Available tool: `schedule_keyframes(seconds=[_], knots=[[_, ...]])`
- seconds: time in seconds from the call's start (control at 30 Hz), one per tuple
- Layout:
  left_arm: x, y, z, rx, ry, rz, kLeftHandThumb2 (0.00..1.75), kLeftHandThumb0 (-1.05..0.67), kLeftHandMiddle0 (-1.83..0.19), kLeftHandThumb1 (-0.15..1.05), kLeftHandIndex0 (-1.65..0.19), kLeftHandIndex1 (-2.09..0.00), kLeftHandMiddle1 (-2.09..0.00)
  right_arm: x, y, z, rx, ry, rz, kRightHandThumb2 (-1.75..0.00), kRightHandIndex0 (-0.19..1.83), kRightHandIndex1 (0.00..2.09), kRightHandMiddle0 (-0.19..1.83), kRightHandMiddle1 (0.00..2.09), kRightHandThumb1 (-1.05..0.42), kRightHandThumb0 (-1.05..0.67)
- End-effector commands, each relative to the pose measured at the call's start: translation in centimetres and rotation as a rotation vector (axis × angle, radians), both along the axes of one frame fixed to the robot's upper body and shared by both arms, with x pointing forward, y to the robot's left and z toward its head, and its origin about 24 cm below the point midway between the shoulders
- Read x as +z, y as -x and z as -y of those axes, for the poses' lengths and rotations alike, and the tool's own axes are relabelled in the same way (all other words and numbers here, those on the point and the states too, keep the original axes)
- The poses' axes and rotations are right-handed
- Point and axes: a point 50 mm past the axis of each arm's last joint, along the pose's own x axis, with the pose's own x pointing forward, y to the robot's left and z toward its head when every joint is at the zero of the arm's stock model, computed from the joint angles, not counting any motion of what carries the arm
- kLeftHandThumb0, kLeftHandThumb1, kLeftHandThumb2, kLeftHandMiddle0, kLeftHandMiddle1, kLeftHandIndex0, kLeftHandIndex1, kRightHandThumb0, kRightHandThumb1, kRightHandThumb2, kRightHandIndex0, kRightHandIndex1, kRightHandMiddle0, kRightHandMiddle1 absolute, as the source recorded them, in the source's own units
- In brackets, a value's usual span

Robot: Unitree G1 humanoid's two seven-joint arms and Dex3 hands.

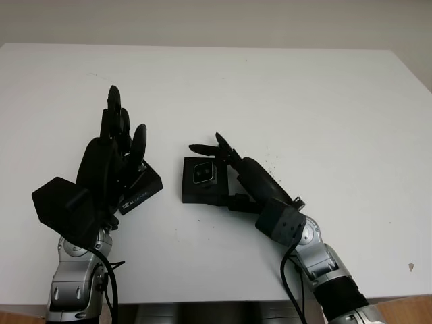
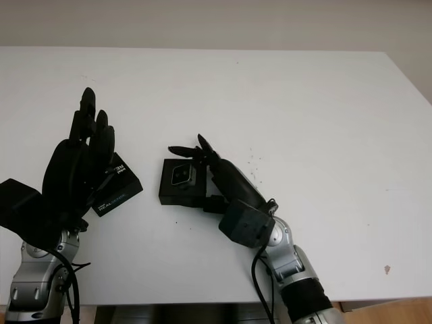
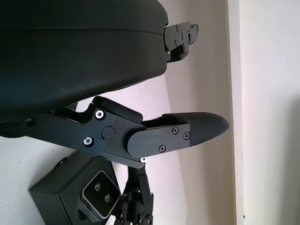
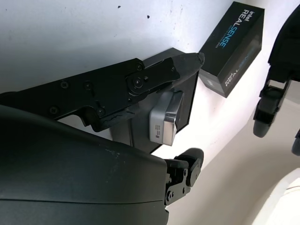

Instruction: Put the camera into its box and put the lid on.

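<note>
The black box (image 1: 204, 181) lies open on the white table (image 1: 283, 101), near the middle of the table's front half. In it sits the camera (image 1: 204, 173), a small silver-grey body with a dark front face looking up; the right wrist view shows its silver side (image 4: 164, 123) standing proud of the box's tray. The camera is in the box, toward the box's 12 o'clock side.

At 9 o'clock from the box, a little apart from it, lies the lid (image 2: 115, 187), a black sleeve printed REALSENSE, turned at an angle to the box. It lies on the table and not on the box.

The right hand (image 1: 236, 169) is at the box's 3 o'clock side. Its fingers (image 1: 206, 149) reach over the box's far edge and beside the camera; in the right wrist view one finger (image 4: 154, 75) lies across the top of the box just beside the camera. Whether the fingers press on the camera or merely lie near it cannot be told; they are not closed round anything.

The left hand (image 1: 111, 165) is raised over the lid, at the lid's 9 to 10 o'clock side, its fingers (image 1: 113, 111) pointing to 12 o'clock, released and holding nothing.

The table is plain white with a few small dark specks (image 1: 270, 158) at 2 o'clock from the box. Behind its far edge stands a pale wall (image 1: 216, 20)
</note>
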Motion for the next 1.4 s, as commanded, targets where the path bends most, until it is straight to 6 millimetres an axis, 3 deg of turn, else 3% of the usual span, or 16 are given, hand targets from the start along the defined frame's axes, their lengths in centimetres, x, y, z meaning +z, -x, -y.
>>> schedule_keyframes(seconds=[0.0,0.27,0.67,1.37], knots=[[0.5,0.1,-0.1,-0.002,-0.002,0.019,0.56,-0.69,0.19,1.05,0.18,-0.04,-0.03,0.3,0.2,0.3,-0.008,-0.002,0.016,-0.06,-0.19,0.0,0.05,0.32,-0.97,-0.63],[0.5,0.2,-0.1,-0.001,-0.002,0.023,0.56,-0.68,0.19,1.05,0.19,-0.05,-0.02,1.6,0.4,0.6,-0.055,0.044,0.132,-0.07,-0.19,0.01,-0.02,0.23,-1.01,-0.67],[0.5,0.0,0.1,-0.008,-0.002,0.023,0.57,-0.68,0.19,1.05,0.19,-0.03,-0.01,3.1,1.8,0.6,-0.009,0.336,0.445,-0.43,-0.1,0.07,-0.09,0.11,-1.05,-0.79],[0.5,0.5,-0.1,0.002,0.005,0.024,0.56,-0.68,0.19,1.05,0.19,-0.04,-0.02,2.5,2.1,0.5,0.151,0.641,0.462,-0.61,-0.05,0.07,0.02,0.11,-1.05,-0.84]])
